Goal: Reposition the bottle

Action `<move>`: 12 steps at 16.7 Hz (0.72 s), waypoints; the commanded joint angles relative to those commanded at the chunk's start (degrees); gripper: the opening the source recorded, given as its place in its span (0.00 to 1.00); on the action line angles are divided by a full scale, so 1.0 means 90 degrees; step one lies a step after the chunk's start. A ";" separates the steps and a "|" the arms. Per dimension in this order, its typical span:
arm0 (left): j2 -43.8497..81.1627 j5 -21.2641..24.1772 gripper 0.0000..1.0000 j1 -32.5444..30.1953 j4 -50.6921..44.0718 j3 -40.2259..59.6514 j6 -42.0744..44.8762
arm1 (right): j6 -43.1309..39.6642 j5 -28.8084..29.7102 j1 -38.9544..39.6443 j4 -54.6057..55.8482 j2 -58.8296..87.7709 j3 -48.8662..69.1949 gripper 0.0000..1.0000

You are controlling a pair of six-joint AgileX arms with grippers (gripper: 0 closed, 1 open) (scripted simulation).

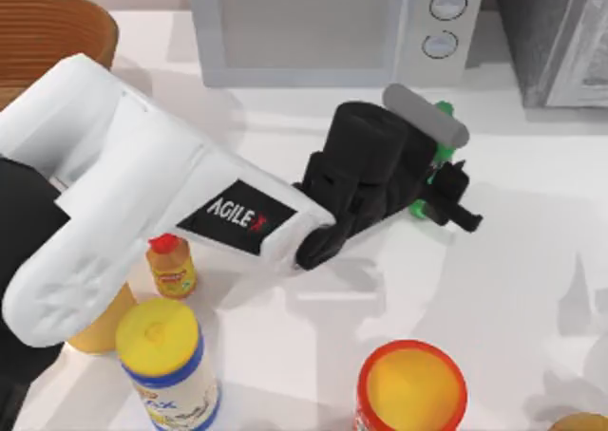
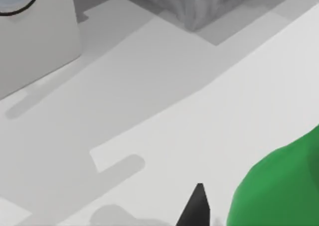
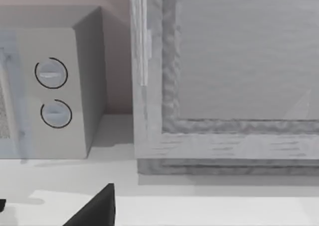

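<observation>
Bottle (image 1: pixel 439 151) sits from above mostly hidden under our left gripper (image 1: pixel 442 179), near the microwave (image 1: pixel 323 28), so the grasp looks reached but the repositioning remains. Our left wrist view shows green bottle beside one fingertip (image 2: pixel 197 206); whether the jaws clamp it, we cannot tell.

Microwave (image 1: pixel 323 28), small orange-yellow bottle (image 1: pixel 171 268), yellow canister (image 1: pixel 166 355), orange-lidded jar (image 1: pixel 410 388)

Left end effector (image 1: pixel 445 186) hides most of bottle (image 1: pixel 443 150).
</observation>
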 joint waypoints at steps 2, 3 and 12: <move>0.0000 0.0000 0.00 0.0000 0.0000 0.0000 0.0000 | 0.0000 0.0000 0.0000 0.0000 0.0000 0.0000 1.00; 0.0000 0.0000 0.00 0.0000 0.0000 0.0000 0.0000 | 0.0000 0.0000 0.0000 0.0000 0.0000 0.0000 1.00; -0.1712 -0.0772 0.00 0.0945 0.0671 -0.1737 -0.0442 | 0.0000 0.0000 0.0000 0.0000 0.0000 0.0000 1.00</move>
